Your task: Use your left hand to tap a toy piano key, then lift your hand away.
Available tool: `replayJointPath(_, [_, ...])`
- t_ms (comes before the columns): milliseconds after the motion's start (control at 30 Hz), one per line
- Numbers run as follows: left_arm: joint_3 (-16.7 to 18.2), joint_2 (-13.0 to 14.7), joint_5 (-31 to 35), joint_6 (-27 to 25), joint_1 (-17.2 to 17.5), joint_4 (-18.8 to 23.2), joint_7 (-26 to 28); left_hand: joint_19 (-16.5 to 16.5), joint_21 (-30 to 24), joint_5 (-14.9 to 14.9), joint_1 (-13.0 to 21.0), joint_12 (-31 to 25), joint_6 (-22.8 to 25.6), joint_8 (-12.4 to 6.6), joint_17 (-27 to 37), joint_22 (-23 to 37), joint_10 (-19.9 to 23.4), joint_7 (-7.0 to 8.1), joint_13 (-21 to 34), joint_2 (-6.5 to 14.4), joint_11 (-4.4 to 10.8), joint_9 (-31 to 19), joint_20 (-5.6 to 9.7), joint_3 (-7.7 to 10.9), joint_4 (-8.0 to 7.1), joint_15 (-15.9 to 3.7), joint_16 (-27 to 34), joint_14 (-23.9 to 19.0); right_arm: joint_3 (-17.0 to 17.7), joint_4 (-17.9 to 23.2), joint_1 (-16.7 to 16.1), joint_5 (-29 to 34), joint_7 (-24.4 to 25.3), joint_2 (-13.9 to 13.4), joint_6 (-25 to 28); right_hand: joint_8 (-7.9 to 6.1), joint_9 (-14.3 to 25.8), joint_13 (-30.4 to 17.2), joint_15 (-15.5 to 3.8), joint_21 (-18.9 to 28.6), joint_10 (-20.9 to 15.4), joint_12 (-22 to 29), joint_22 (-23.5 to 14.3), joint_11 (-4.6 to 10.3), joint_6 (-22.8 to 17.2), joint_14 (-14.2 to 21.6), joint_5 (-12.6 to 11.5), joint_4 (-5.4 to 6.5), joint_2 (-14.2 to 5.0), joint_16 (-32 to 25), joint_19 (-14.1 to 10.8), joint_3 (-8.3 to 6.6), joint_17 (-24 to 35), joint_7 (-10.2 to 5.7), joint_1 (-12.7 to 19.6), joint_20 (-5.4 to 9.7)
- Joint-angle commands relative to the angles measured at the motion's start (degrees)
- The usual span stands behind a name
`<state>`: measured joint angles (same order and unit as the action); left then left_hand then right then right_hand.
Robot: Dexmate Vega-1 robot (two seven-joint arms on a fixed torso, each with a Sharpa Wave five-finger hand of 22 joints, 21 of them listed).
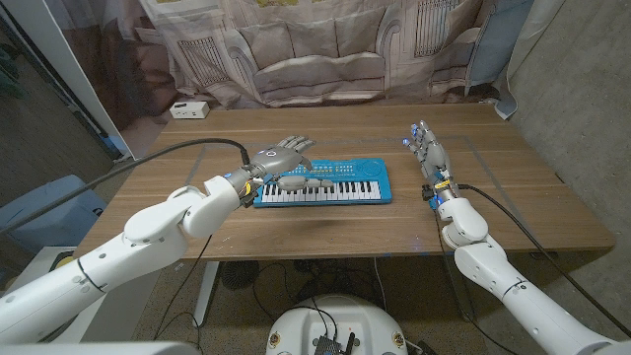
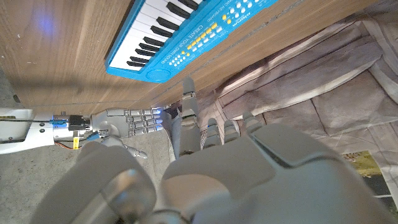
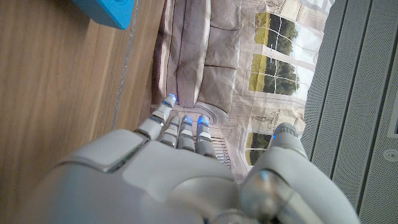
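Observation:
The blue toy piano [image 1: 335, 184] lies mid-table, its white and black keys facing me. My left hand [image 1: 281, 158] hovers over the piano's left end with fingers spread, holding nothing, and casts a shadow on the keys below. In the left wrist view the left hand [image 2: 205, 155] reaches out with the piano [image 2: 186, 31] apart from its fingertips. To the right of the piano my right hand [image 1: 429, 153] is held above the table, fingers straight and empty. The right hand [image 3: 180, 168] also shows in its own wrist view, with a corner of the piano [image 3: 109, 9] beyond it.
A small white box [image 1: 187, 109] sits at the back left corner of the wooden table [image 1: 513, 212]. A cloth printed with a sofa [image 1: 315, 49] hangs behind the far edge. My right hand [image 2: 124, 121] also shows in the left wrist view.

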<state>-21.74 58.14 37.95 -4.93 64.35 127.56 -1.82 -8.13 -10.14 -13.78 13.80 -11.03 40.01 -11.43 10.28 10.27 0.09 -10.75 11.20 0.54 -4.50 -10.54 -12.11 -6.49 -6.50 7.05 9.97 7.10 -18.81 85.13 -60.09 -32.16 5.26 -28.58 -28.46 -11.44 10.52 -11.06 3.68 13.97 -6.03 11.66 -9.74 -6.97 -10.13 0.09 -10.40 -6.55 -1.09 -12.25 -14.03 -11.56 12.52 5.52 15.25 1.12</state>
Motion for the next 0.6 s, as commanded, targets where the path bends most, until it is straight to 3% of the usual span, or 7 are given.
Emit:
replayJointPath(33, [-3.37, -1.17, -0.54, -0.72, -3.03, -0.98, -3.82, -0.63, 0.03, -0.43, -0.51, -0.35, 0.31, 0.05, 0.17, 0.26, -0.39, -0.11, -0.02, -0.16, -0.11, -0.21, -0.13, -0.68, 0.00, -0.04, 0.16, 0.40, 1.02, 1.76, -1.58, -0.48, 0.13, -1.42, 0.37, 0.14, 0.12, -0.09, 0.11, -0.23, -0.22, 0.05, -0.10, -0.41, -0.52, 0.12, -0.19, -0.05, -0.22, 0.16, -0.31, 0.27, 0.08, -0.02, -0.04, -0.55])
replayJointPath(133, [-4.13, -1.48, -2.53, 0.13, -4.41, -2.07, -5.57, -1.02, 0.01, -0.46, -0.55, -0.24, 0.07, 0.15, 0.17, 0.26, -0.84, -0.13, -0.02, -0.05, -0.08, -0.22, -0.12, -0.74, -0.03, -0.06, 0.14, 0.71, 1.29, 2.22, -2.04, -0.50, 0.29, -1.74, 0.44, 0.14, 0.12, -0.09, 0.13, -0.29, -0.24, 0.05, -0.10, -0.30, -0.56, 0.14, -0.19, -0.07, -0.25, 0.16, -0.34, 0.27, 0.07, -0.08, -0.02, -0.52])
replayJointPath(267, [-4.84, -1.38, -2.85, 0.18, -5.39, -2.33, -6.63, -1.89, -0.03, -0.54, -0.64, -0.30, -0.12, 0.23, 0.16, 0.29, -1.11, -0.19, -0.02, 0.15, -1.24, -0.23, -0.10, -0.86, -0.10, 0.43, 0.22, 1.07, 1.56, 2.74, -2.59, -0.53, 0.79, -1.72, 0.42, 0.16, 0.12, -0.09, 0.15, -0.34, -0.14, 0.00, -0.10, -0.27, -0.55, 0.15, -0.19, -0.09, -0.28, 0.16, -0.38, 0.27, 0.05, -0.10, 0.00, -0.55])
replayJointPath(600, [-6.63, -1.52, -2.00, -0.56, -6.79, -2.45, -8.34, -2.64, -0.15, -0.62, -0.71, -0.29, -0.68, 0.40, 0.16, 0.32, -1.59, -0.13, -0.02, 0.35, -0.92, -0.23, -0.10, -1.02, -0.16, 0.41, 0.10, 2.04, 1.70, 2.92, -2.88, -0.58, 0.69, -1.81, 0.39, 0.17, 0.12, -0.10, 0.13, -0.48, -0.17, 0.00, -0.11, -0.16, -0.59, 0.15, -0.20, -0.15, -0.42, 0.18, -0.44, 0.22, 0.02, -0.13, 0.11, -0.53])
